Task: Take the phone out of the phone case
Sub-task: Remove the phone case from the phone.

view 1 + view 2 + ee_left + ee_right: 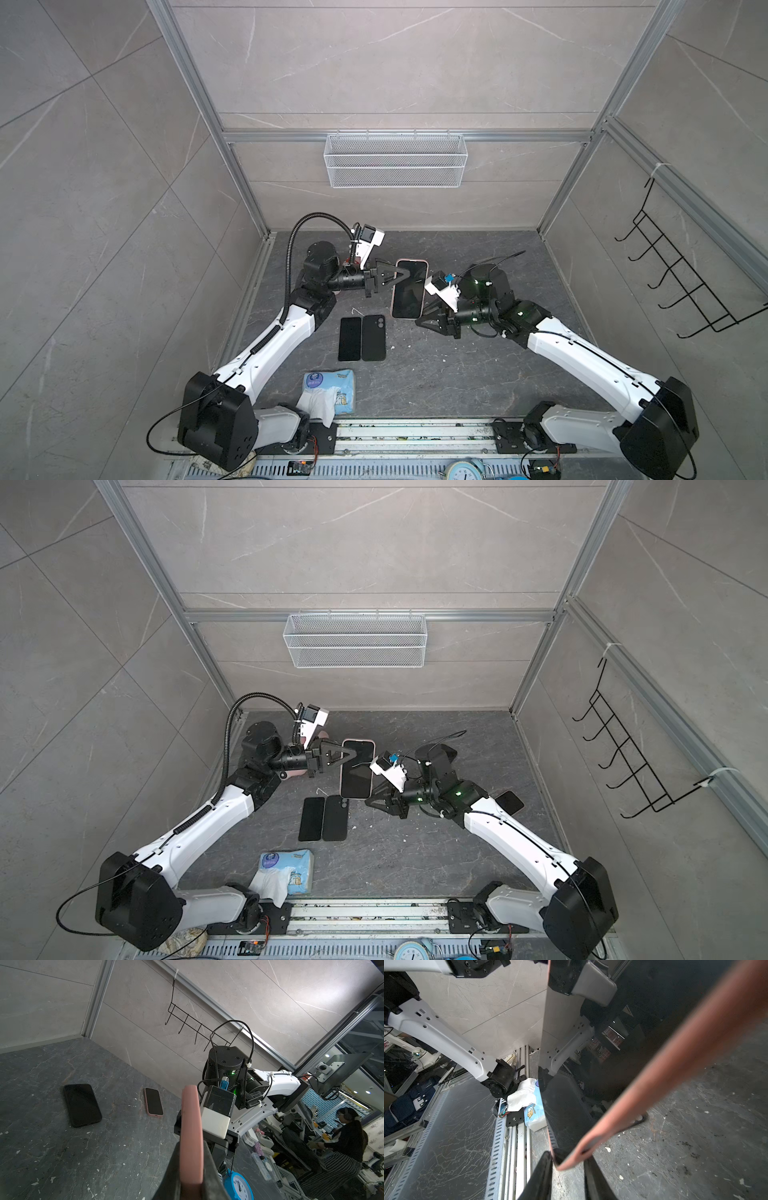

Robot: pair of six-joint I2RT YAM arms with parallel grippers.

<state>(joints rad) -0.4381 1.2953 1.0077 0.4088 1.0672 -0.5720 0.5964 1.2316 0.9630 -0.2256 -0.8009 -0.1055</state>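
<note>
Your left gripper (pixel 405 277) is clenched on the phone case (pixel 191 1126) near the upper end of one long edge. In the left wrist view the pink rim sits squeezed between its two fingers. That grip holds the phone (pixel 408 297) clear of the table (pixel 478 374), glass facing the camera, at the centre of both top views. Holding it by one side, I judge, leaves the opposite edge and the lower corners free for your other arm. Your right gripper (pixel 568 1157) sits at the phone's lower right corner with one jaw on the glass side and one on the pink side, a likely spot to peel the rim back. You cannot tell whether those jaws already pinch the corner. The phone looks fully seated in its case, so the separation is not yet begun. Two black pieces (pixel 350 338), phones or cases, lie flat just below, out of the way.
</note>
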